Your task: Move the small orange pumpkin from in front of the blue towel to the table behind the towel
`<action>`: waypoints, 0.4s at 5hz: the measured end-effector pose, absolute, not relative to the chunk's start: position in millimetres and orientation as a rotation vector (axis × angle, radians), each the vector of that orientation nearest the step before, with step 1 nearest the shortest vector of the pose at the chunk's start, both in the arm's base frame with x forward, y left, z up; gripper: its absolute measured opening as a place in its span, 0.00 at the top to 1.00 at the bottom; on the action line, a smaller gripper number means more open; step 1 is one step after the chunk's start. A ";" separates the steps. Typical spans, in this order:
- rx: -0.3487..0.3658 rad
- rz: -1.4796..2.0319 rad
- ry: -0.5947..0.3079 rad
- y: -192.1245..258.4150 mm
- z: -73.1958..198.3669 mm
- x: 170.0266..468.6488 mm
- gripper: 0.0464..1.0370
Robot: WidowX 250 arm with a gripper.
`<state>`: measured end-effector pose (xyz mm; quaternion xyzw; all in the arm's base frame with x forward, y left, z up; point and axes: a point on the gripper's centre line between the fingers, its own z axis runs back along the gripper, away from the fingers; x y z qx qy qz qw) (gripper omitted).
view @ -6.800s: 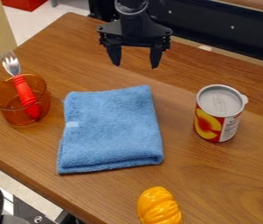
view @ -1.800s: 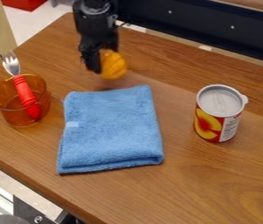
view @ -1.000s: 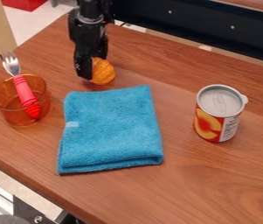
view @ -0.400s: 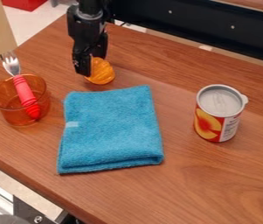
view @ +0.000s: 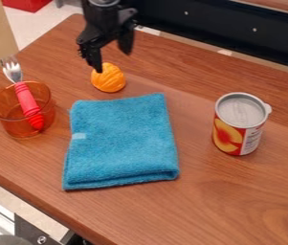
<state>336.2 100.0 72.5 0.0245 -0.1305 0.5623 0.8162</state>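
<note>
The black gripper hangs at the upper left of the table in the camera view, open, its two fingers spread. Just below it, the orange ribbed pumpkin-like toy rests on the wood; one fingertip overlaps its upper left edge in the view, and I cannot tell whether they touch. A folded blue cloth lies flat just below the orange toy.
At the left stands an amber cup holding a red-handled fork that leans out of its rim. A can stands upright at the right. The wooden table has its near edge at the lower left.
The orange toy went from the table's front to a spot behind the cloth, carried in the gripper. Since the last earlier frame the gripper has opened, let go of it and risen slightly.
</note>
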 end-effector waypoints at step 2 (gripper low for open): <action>0.072 0.684 -0.173 46.1 69.2 290.8 0.04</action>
